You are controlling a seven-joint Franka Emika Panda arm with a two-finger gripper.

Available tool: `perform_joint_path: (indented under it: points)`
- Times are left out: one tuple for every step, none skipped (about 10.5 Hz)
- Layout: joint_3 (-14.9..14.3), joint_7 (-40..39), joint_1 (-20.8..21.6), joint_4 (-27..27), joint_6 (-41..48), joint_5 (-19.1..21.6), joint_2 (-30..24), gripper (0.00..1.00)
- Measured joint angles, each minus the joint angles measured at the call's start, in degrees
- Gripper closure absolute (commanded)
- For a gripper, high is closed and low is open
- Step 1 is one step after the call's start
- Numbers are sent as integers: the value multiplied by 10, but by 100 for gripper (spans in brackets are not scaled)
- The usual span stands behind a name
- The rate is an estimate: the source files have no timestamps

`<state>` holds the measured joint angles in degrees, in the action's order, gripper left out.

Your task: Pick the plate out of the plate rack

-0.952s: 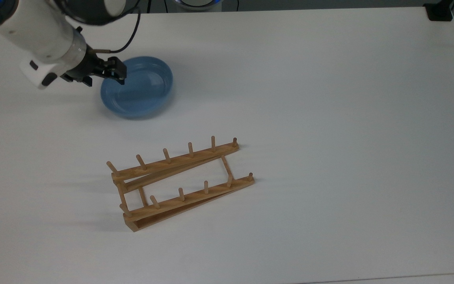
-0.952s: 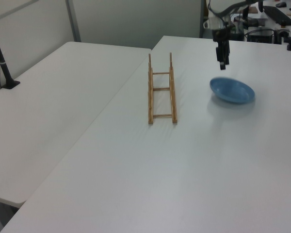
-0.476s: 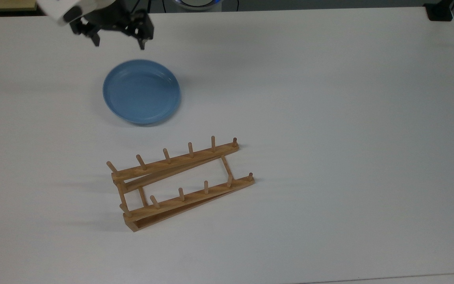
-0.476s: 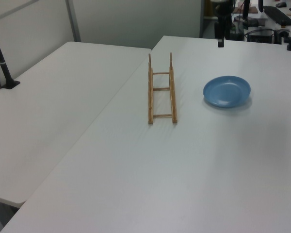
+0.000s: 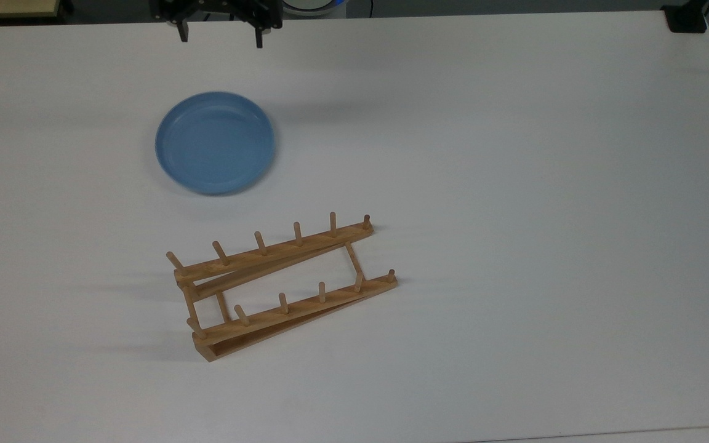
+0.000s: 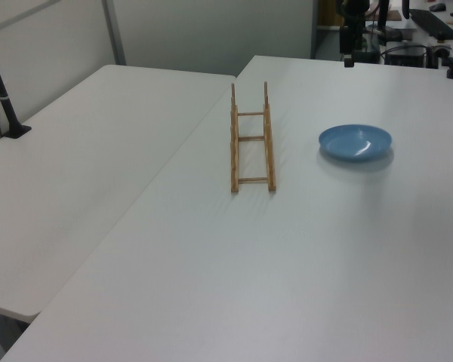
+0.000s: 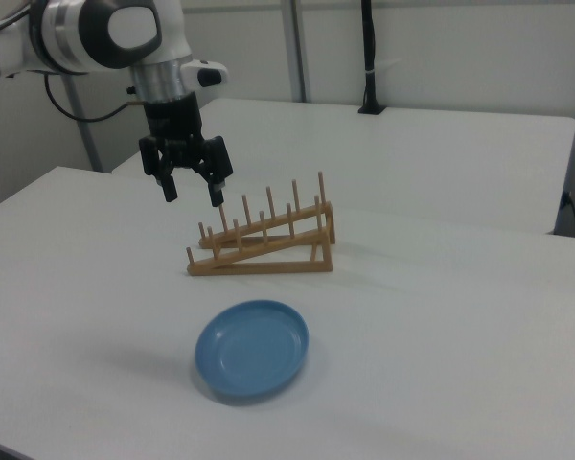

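The light-blue plate [image 5: 214, 142] lies flat on the white table, apart from the wooden plate rack [image 5: 280, 285], which holds nothing between its pegs. In the left view the plate [image 6: 355, 141] sits to the right of the rack [image 6: 251, 139]. In the right view the plate [image 7: 252, 348] lies in front of the rack [image 7: 264, 241]. My gripper [image 5: 220, 34] hangs open and empty above the table's far edge in the top view. The right view has the gripper [image 7: 190, 189] raised well above the table, fingers spread, left of the rack.
A black post base [image 5: 687, 18] stands at the top view's upper right corner. A second white table [image 6: 83, 151] adjoins on the left view's left, with a black pole [image 6: 4, 98] on it.
The gripper let go of the plate, opened, and rose away toward the top view's upper edge. The plate dropped flat onto the table and shifted slightly.
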<state>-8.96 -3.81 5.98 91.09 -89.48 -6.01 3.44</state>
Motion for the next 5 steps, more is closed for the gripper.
perform_joint_path:
  points:
    - [0,1,4,3,0,0,-5,0]
    - [-1,2,3,6,0,0,-7,0]
    - [-2,2,2,7,0,0,-7,0]
    - [-2,3,1,7,0,0,-7,0]
    - [-2,5,1,7,0,0,-7,0]
